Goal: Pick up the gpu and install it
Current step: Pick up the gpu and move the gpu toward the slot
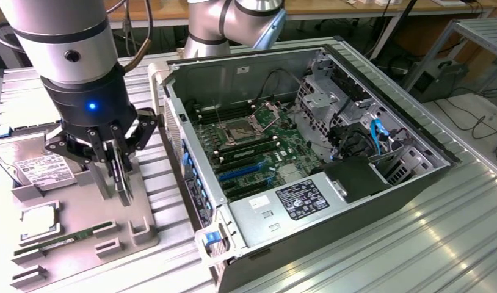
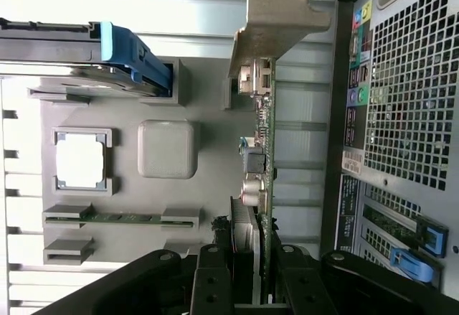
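Clamping the gpu (image 1: 126,196) on edge in the clenched gripper (image 1: 112,177), over the grey tray (image 1: 143,220) in the exterior view, well to the exterior view's left of the open computer case (image 1: 232,79). Lying in the tray nearby: a hard drive (image 1: 36,168), a processor (image 1: 38,218), a RAM stick (image 1: 65,239). Seen next from the wrist view: the card edge-on between dark fingers (image 2: 208,283), its silver bracket (image 2: 276,21) at the far end, just beside the case's perforated rear panel (image 2: 409,92).
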You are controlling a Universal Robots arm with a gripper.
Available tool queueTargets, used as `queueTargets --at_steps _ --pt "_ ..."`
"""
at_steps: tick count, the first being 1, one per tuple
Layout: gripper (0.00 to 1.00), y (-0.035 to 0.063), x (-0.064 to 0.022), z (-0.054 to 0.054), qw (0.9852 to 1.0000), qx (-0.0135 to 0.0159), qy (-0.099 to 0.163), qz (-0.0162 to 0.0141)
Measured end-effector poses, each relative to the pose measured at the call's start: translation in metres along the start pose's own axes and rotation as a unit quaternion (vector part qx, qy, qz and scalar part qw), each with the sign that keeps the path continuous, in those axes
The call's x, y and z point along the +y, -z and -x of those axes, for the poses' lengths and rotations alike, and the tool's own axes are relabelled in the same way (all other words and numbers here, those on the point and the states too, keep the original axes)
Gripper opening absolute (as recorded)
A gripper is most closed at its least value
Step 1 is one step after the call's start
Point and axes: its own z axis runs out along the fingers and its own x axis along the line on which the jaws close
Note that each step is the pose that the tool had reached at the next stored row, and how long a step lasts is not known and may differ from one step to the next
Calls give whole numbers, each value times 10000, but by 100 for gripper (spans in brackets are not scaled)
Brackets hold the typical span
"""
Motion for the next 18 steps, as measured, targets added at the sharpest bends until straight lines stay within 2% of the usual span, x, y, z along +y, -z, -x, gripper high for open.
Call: queueTargets --at_steps 18 --pt "28 166 -4 4 10000 2 0 0"
